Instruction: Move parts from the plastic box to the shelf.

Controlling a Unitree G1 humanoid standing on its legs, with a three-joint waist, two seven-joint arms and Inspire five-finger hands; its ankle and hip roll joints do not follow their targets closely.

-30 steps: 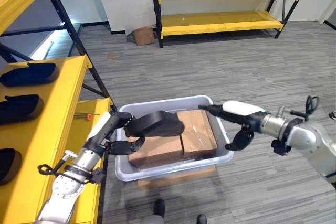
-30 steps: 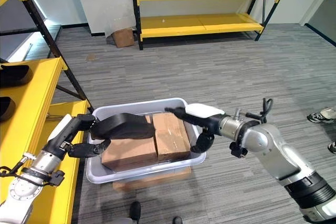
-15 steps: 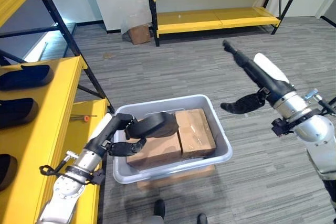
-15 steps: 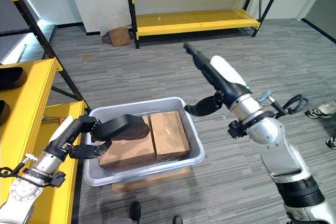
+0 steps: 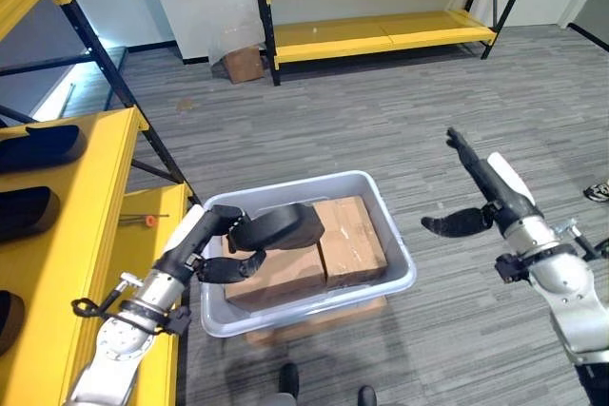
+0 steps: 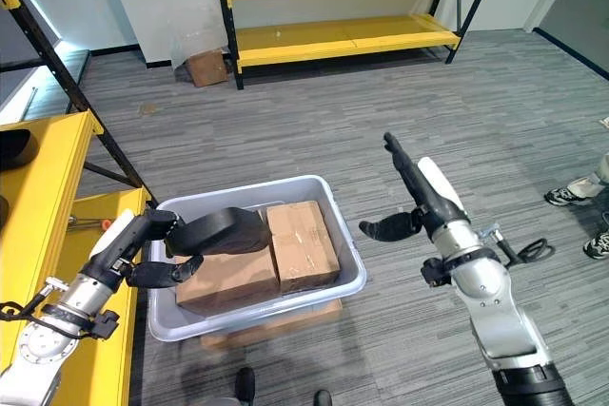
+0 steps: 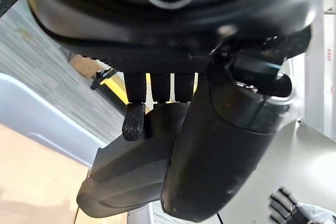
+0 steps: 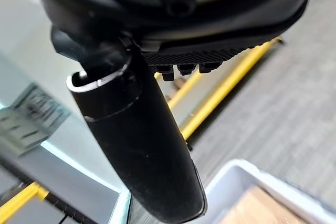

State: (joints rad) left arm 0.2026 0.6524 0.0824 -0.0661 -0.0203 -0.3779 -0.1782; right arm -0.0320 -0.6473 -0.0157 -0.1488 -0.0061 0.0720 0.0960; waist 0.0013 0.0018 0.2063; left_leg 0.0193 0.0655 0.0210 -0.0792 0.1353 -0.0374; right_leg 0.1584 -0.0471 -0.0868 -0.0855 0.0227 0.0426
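The left hand [image 5: 233, 244] has its fingers [image 7: 134, 113] and thumb curled round a black part [image 5: 281, 227], held just above the cardboard boxes [image 5: 324, 254] in the grey plastic box [image 5: 404, 273]. The right hand [image 5: 476, 202] hovers well apart, fingers straight, empty. A yellow shelf [image 5: 86, 235] stands beside the left hand.

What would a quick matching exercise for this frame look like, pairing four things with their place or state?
Things:
1. black part
2. cardboard boxes
3. right hand
4. plastic box

Places or states:
A. open, raised over bare floor
B. held in the left hand
C. lying inside the plastic box
D. resting on flat cardboard on the floor

Pairs: 1-B, 2-C, 3-A, 4-D
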